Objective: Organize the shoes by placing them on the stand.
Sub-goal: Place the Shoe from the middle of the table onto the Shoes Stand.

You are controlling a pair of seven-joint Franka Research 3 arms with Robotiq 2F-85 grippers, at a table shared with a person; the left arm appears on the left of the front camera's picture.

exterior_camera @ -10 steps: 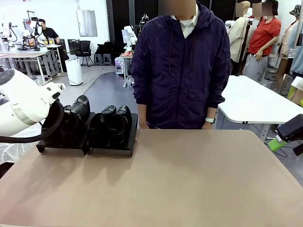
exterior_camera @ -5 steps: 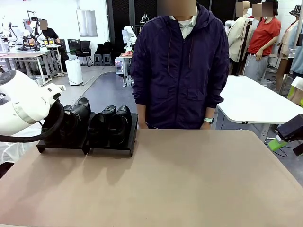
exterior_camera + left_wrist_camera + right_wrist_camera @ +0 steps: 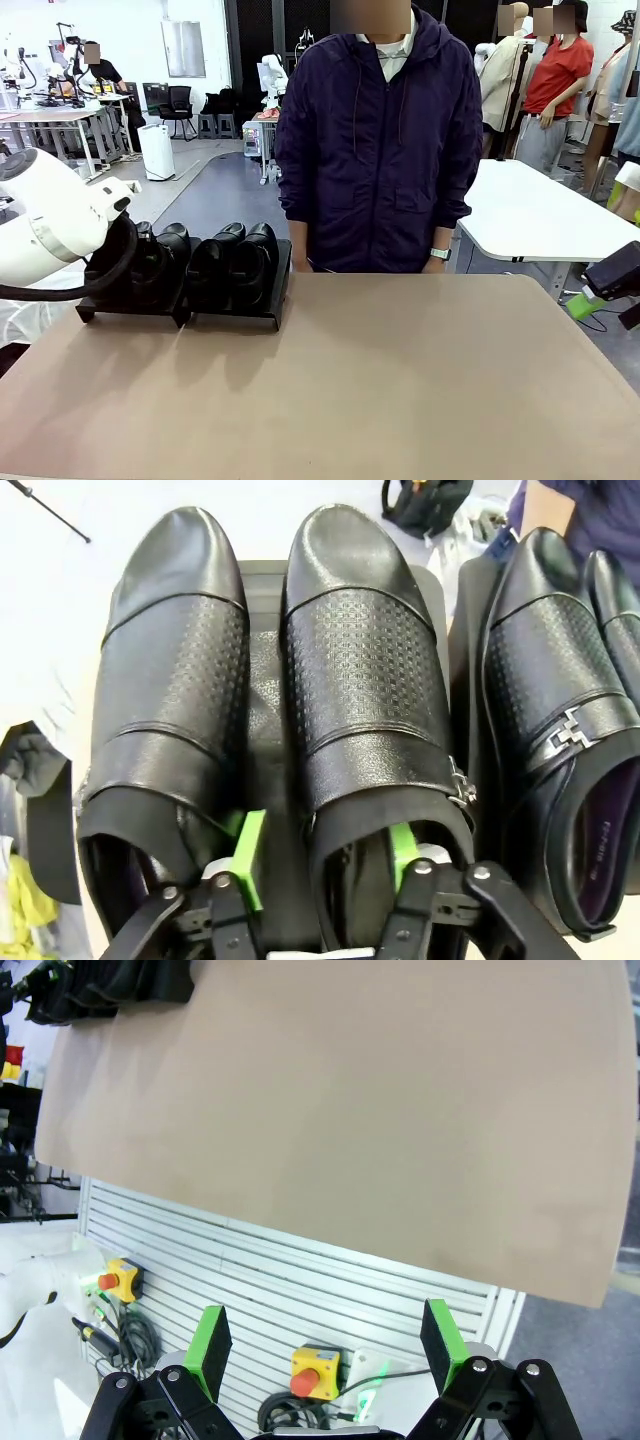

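Four black glossy shoes sit toe-up on the low black stand (image 3: 238, 318). One pair (image 3: 235, 258) is on the right panel, and the other pair (image 3: 160, 258) is on the left panel, partly hidden by my left arm (image 3: 50, 220). In the left wrist view my left gripper (image 3: 325, 848) is open astride the inner side wall of the second shoe (image 3: 365, 650). One green pad is inside the shoe's opening and the other is in the gap beside the outer shoe (image 3: 170, 640). My right gripper (image 3: 325, 1345) hangs open with nothing in it, beyond the table's near edge.
A person in a dark purple jacket (image 3: 380, 140) stands at the far side of the table, hands down. The tan tabletop (image 3: 400, 370) stretches bare to the right of the stand. A white table (image 3: 540, 215) stands behind on the right.
The shoe at my left gripper has come down from a raised, tilted position and now rests on the left panel level with the others. My left arm dipped slightly with it.
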